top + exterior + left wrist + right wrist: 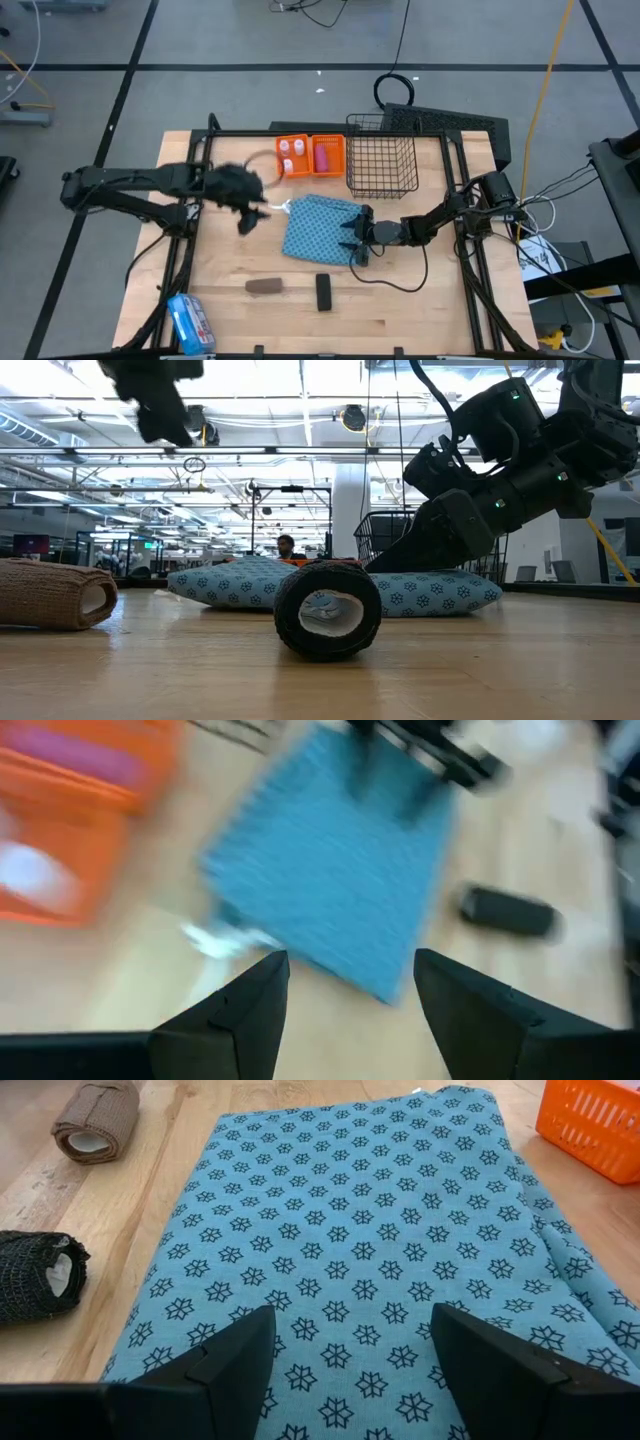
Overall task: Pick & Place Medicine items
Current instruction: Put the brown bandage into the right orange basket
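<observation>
A: Where are the medicine items?

B: Spread over the table (420, 300). 3 small white bottles (287, 148) and a pink tube (322, 156) lie in an orange tray (336, 165) near the far edge, just beside a black wire basket (380, 165) that stands toward the far right corner. A brown roll (265, 286) and a black roll (323, 291) lie apart from each other near the front edge, about mid-table.

A: And the blue things?

B: A blue patterned cloth (318, 228) sits at the table's middle, between the tray and the 2 rolls. A blue and white packet (190, 322) lies at the front left corner.

A: What is the left gripper doing?

B: The left gripper (250, 212) is over the table's left half, just left of the cloth and off the surface. It is blurred in the overhead view. Its wrist view shows the 2 fingers (240, 1010) spread apart with nothing between them, and the cloth, tray and black roll beyond.

A: The right one?

B: The right gripper (352, 240) is down at the cloth's right edge, low to the table. Its fingers (225, 1355) are parted over the patterned fabric and hold nothing. From table height the black roll (327, 610) stands in front of the cloth (240, 585), the brown roll (55, 593) off to one side.
</observation>
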You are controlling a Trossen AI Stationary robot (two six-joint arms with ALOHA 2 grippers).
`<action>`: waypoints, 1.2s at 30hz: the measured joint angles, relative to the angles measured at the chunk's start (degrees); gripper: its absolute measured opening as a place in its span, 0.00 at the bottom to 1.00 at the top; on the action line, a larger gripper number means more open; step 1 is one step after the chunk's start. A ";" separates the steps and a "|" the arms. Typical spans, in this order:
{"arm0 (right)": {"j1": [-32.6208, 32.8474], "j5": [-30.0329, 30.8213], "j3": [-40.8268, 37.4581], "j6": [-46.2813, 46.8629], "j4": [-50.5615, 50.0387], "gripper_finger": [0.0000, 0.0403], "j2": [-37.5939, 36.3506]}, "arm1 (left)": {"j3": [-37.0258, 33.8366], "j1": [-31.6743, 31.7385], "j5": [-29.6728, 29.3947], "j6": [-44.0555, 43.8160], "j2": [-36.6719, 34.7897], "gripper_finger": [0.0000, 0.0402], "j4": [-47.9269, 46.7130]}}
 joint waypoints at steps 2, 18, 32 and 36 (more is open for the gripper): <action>0.00 0.00 0.00 0.00 -0.01 0.64 0.00 | 0.00 -5.69 -0.47 -2.88 0.50 0.56 -0.62; 0.00 0.02 0.00 0.00 -0.15 0.64 0.00 | 0.02 -32.82 -8.83 -22.66 24.87 0.56 1.94; 0.11 -0.02 0.02 1.41 -1.25 0.64 0.00 | 0.28 -36.77 -2.68 -24.29 40.59 0.55 10.56; 0.11 -0.02 0.02 1.49 -1.45 0.64 0.00 | 0.22 -37.05 -3.88 -23.60 40.94 0.55 11.20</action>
